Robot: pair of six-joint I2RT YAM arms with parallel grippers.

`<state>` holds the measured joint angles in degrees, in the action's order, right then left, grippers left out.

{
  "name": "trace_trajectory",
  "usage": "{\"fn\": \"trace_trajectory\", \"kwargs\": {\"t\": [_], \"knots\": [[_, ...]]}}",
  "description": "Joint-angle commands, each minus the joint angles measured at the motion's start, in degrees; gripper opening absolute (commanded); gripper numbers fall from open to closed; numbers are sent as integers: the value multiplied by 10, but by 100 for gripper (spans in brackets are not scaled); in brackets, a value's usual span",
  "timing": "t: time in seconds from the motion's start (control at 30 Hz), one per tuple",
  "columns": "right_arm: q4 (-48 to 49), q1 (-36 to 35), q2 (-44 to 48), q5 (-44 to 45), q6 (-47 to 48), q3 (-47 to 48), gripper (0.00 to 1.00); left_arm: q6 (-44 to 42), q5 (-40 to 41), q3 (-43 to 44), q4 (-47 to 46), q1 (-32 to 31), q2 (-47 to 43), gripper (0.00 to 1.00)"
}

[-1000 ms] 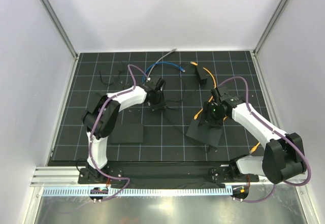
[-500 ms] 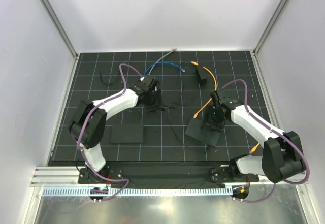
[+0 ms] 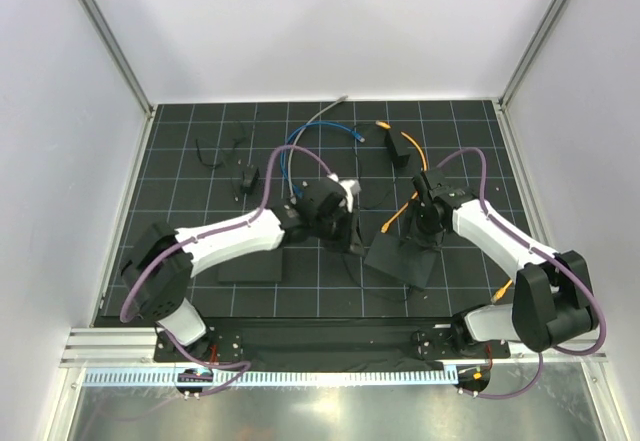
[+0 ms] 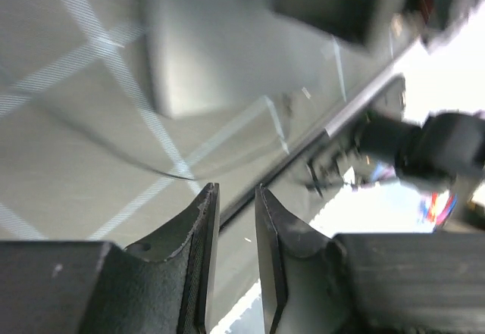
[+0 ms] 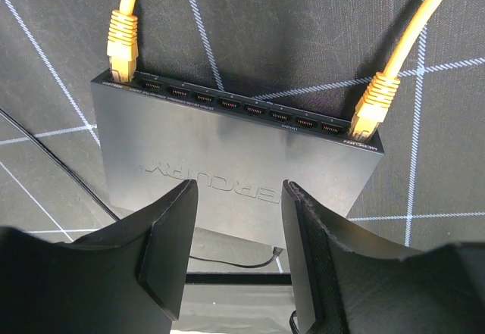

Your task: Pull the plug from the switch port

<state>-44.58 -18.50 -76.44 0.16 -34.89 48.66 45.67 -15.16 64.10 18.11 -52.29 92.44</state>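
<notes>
left tool point(image 4: 236, 191) almost clenched, only a thin slit between the fingers and nothing in it, hanging low over the bench point(image 3: 190, 176) to the left of the switch point(image 5: 250, 133); its view is blurred. switch lies flat on the bench, port row on the side away from the right wrist cam. left plug point(image 5: 121, 45) sits in the end port at left, right plug point(image 5: 373, 107) in the end port at right. both are orange, can't tell which one is meant. right tool point(image 5: 239, 188) released and wide, hovering over the switch body, touching nothing, both plugs beyond its fingertips. risks: going for the wrong plug; pinching cable instead of plug so the latch stays locked; switch looks light and nothing pins it, so a pull likely drags the whole box; a finger could snag the switch edge on the way down.
</notes>
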Motion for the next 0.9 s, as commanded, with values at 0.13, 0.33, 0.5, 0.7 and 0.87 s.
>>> {"fn": "trace_trajectory", "kwargs": {"t": [0.13, 0.33, 0.5, 0.7, 0.87], "knots": [[-2, 7, -12, 6, -18, 22, 50, 65, 23, -7, -105, -132, 47, 29], [-3, 8, -3, 6, -14, 12, 50, 82, 99, -12, -164, -192, 77, 37], [6, 14, -6, -23, -11, 6, 49, 70, 96, 23, -178, -204, 136, 43], [14, 22, -11, -30, -5, 6, 49, 52, 101, 45, -193, -203, 178, 44], [24, 25, -22, -53, -2, 10, 49, 35, 107, 65, -188, -203, 190, 41]]}}
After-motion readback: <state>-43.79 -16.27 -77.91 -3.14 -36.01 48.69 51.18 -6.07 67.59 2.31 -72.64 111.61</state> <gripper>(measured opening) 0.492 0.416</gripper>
